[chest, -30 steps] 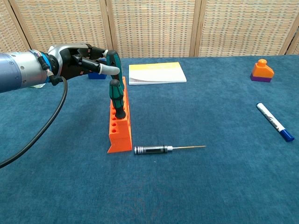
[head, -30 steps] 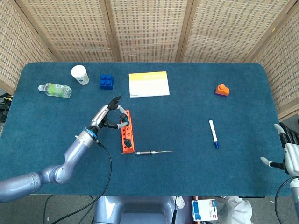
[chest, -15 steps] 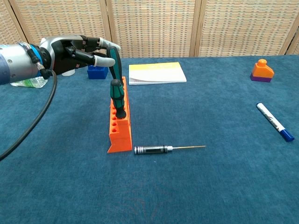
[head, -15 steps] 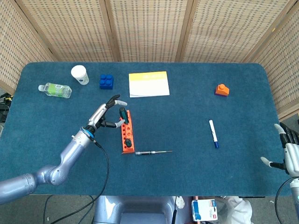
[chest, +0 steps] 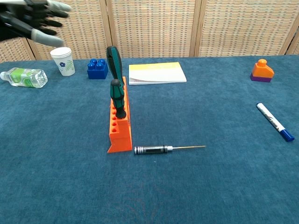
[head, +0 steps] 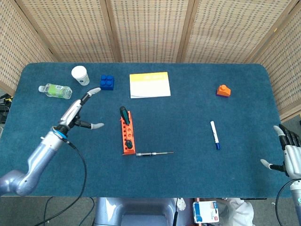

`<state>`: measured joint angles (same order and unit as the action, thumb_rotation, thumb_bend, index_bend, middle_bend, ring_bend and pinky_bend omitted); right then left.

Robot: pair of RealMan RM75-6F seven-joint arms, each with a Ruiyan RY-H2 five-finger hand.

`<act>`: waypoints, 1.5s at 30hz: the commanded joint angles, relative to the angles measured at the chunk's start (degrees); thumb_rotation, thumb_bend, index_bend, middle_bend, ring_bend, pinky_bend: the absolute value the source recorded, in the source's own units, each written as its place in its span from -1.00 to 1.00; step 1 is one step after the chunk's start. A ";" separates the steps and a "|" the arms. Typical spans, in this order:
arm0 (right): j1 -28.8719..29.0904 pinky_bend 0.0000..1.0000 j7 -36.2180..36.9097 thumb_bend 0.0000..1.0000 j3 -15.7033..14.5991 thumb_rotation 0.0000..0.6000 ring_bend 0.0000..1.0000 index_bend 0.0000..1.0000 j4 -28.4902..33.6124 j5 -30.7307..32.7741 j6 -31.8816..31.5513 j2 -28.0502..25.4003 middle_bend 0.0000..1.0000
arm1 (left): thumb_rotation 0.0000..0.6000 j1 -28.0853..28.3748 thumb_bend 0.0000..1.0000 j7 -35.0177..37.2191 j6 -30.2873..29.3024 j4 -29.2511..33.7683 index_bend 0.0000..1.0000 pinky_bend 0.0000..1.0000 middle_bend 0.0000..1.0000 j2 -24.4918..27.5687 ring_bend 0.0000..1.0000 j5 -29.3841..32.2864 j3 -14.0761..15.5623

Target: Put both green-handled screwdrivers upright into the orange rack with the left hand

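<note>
Two green-handled screwdrivers (chest: 114, 84) now stand upright in orange rack (chest: 119, 128), one behind the other; left hand (head: 81, 111), beside the rack 1 s ago, has let go and pulled well clear, fingers spread, holding nothing. Task looks done. Right hand (head: 288, 157) idle at table edge, fingers apart. Rack: rigid, wedge-shaped w/ row of holes; handles ribbed, tapered; a loose metal driver (chest: 168, 149) lies just beside the rack's near end.

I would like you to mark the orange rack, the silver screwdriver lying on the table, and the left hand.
orange rack (chest: 119, 135), chest view, front end of its body.
silver screwdriver (chest: 152, 150), chest view, middle of its handle.
left hand (head: 76, 114), head view, the palm.
</note>
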<state>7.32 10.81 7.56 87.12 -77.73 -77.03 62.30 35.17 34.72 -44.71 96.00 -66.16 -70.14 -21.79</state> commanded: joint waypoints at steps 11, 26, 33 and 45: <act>-0.01 -1.00 -0.02 -1.00 0.21 1.00 -1.00 -1.00 0.07 0.11 -0.29 -0.10 -1.00 | 1.00 8.88 1.00 -2.93 13.22 2.31 -0.81 -1.00 -1.00 8.36 -1.00 5.77 -0.29; 0.08 -1.00 -0.15 -1.00 0.29 1.00 -1.00 -1.00 -0.24 0.48 -0.04 0.00 -1.00 | 1.00 25.21 1.00 -20.21 14.28 -2.20 -0.71 -0.91 -1.00 -0.91 -1.00 29.92 6.28; 0.05 -1.00 0.17 -1.00 0.42 1.00 -1.00 -1.00 -0.42 0.82 0.09 -0.05 -1.00 | 1.00 28.40 1.00 -24.13 12.19 -1.92 -0.71 -0.80 -0.90 -2.78 -1.00 36.01 8.48; 0.04 -1.00 0.60 -1.00 0.45 1.00 -1.00 -1.00 -0.44 0.74 0.11 -0.18 -1.00 | 1.00 30.06 1.00 -27.59 8.79 -0.19 -0.59 -0.67 -0.69 -3.72 -0.84 39.91 9.07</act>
<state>7.36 11.42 8.01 86.68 -76.99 -76.92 62.12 65.20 7.19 -35.85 95.73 -69.82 -30.30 -12.73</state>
